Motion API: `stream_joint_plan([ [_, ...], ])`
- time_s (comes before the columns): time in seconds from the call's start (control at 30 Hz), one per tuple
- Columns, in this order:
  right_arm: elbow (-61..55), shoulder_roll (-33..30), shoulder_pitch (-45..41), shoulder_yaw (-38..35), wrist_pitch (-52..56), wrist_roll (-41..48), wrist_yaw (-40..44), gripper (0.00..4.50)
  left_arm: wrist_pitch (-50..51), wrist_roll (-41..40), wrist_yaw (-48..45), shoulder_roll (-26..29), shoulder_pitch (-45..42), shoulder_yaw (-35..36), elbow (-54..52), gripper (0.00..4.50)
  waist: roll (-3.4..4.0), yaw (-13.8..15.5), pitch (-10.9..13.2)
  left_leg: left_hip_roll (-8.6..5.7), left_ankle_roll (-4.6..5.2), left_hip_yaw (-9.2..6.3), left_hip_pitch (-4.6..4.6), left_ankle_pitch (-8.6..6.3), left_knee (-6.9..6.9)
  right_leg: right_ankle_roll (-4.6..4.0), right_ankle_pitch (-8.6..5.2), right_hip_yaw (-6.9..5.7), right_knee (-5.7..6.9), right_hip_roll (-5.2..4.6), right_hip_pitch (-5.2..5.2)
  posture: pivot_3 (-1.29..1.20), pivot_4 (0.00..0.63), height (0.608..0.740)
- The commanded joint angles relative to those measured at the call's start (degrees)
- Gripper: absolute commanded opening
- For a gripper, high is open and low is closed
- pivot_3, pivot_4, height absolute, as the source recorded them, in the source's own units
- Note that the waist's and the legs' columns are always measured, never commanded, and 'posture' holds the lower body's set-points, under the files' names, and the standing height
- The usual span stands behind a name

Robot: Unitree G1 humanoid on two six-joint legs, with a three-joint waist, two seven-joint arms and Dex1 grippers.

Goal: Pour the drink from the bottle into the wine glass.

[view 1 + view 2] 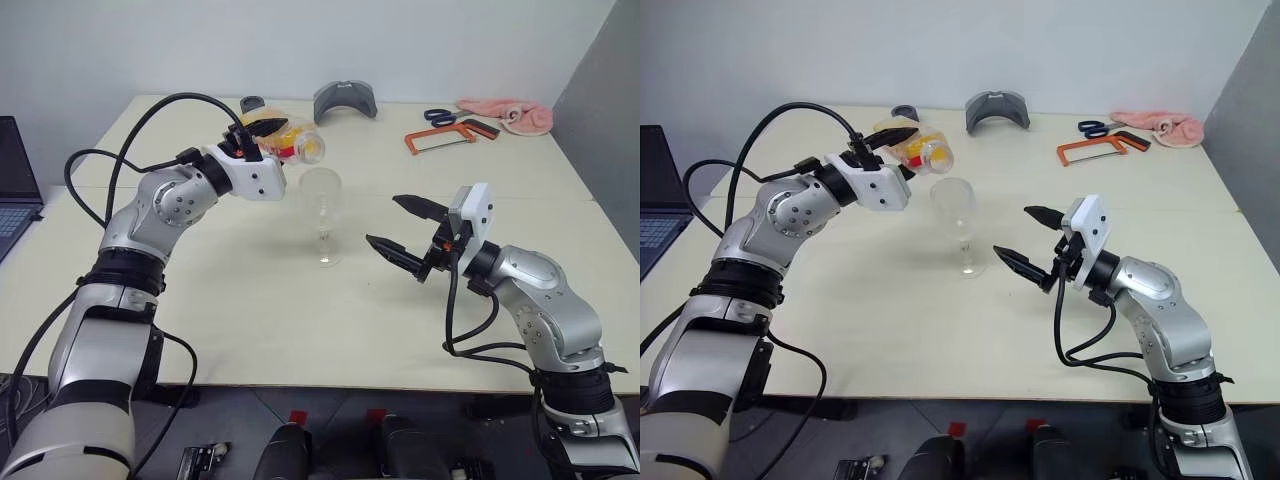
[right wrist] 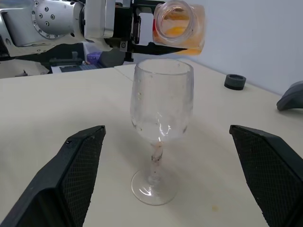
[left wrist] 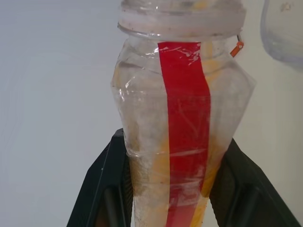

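My left gripper [image 1: 262, 135] is shut on the bottle [image 1: 295, 142], which lies tipped nearly on its side with its open mouth toward the wine glass [image 1: 322, 215]. The mouth hangs just above and behind the glass rim. Orange drink [image 2: 176, 30] pools in the bottle's lower side. In the left wrist view both black fingers [image 3: 102, 184] clamp the bottle [image 3: 182, 118] by its body. The glass stands upright on the table [image 1: 250, 330]; no liquid shows in its bowl [image 2: 161, 109]. My right gripper [image 1: 383, 220] is open, level, just right of the glass and not touching it.
At the table's far side lie a dark ring [image 1: 251, 103], a grey curved part [image 1: 345, 100], blue scissors [image 1: 440, 116], an orange hacksaw [image 1: 450, 135] and a pink cloth [image 1: 510, 115]. A laptop [image 1: 15, 185] sits off the left edge.
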Motion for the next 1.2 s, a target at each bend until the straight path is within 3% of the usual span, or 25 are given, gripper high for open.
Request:
stream_joint_plan([
  [0.03,-2.0,0.4,-1.0,-0.2,-1.1,0.6,0.0,4.50,-2.0,1.9,3.5,1.5,-3.2,-0.2,0.1,1.69,0.00,0.0,0.0,0.00,0.00,0.00,0.00,0.00,0.00,0.00,0.00,0.00,0.00,0.00,0.00,0.00,0.150,0.740],
  [1.2,-3.1,0.9,-1.2,0.5,0.2,1.9,0.1,4.50,-5.6,11.0,14.1,4.7,-9.0,-5.5,7.5,1.69,0.00,0.0,0.0,-0.02,0.00,0.02,-0.01,0.00,0.01,0.00,0.00,0.00,0.03,0.00,-0.03,0.00,0.150,0.740],
])
